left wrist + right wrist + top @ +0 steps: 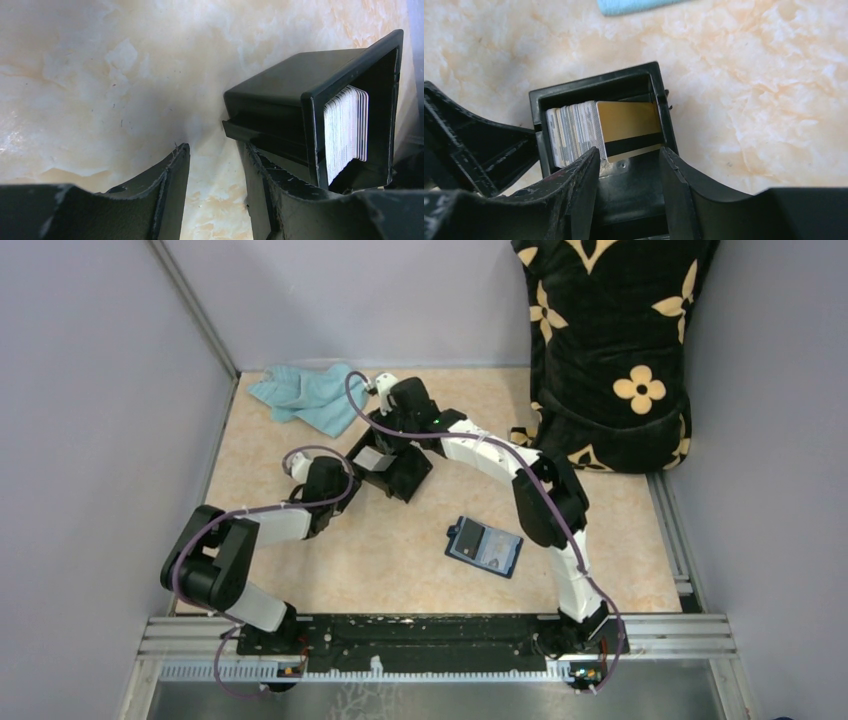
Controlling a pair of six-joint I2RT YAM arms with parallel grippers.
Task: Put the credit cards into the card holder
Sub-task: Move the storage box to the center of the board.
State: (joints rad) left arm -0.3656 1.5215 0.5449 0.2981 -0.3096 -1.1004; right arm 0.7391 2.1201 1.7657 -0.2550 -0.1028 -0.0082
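The credit cards stand on edge in a black open-topped box (pixel 392 470): a pale grey-white stack (pixel 574 131) and one orange-yellow card (pixel 629 120) with a dark stripe. My right gripper (pixel 630 155) hangs open over the box, and the orange card stands below its fingertips, ungripped. My left gripper (pixel 216 147) is open beside the box (pixel 280 95), with only bare table between its fingers. Its right finger lies against the box's side. The navy card holder (pixel 484 546) lies flat to the right, away from both grippers.
A light blue cloth (pixel 310 395) lies at the back left of the marbled table (pixel 400 560). A black cushion with cream flowers (pixel 610 350) leans in the back right corner. Grey walls close in the sides.
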